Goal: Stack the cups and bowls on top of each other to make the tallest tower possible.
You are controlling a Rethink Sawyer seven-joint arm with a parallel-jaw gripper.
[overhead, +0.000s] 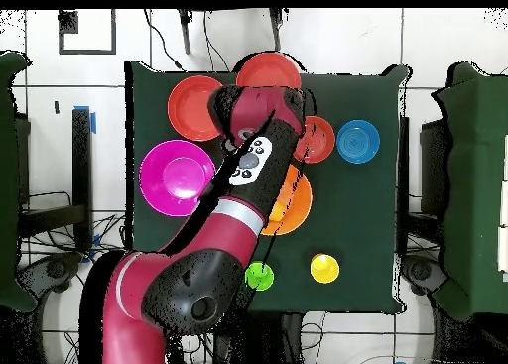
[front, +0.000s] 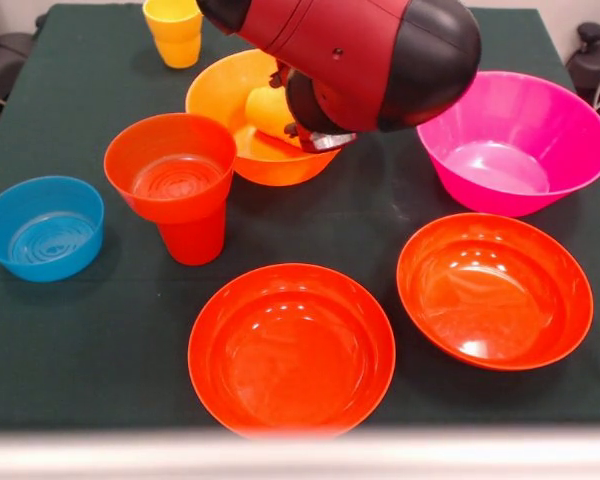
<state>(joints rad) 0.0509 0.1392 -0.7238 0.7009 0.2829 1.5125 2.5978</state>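
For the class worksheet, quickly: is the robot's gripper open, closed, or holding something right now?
Gripper: open. It hangs over the large orange bowl, next to an orange cup, but whether it is holding the cup cannot be told, as the arm hides that.

Six glossy round plastic bowls: one large orange bowl (front: 242, 110), one large magenta-pink bowl (front: 520, 140), two wide red-orange bowls (front: 292, 350) (front: 494, 290), one small blue bowl (front: 42, 227) and one small red-orange bowl (front: 170, 165). Four small tapered plastic cups are visible: one yellow (front: 175, 30), one green (overhead: 259, 276), one red-orange (front: 193, 240) and one orange (front: 268, 110).
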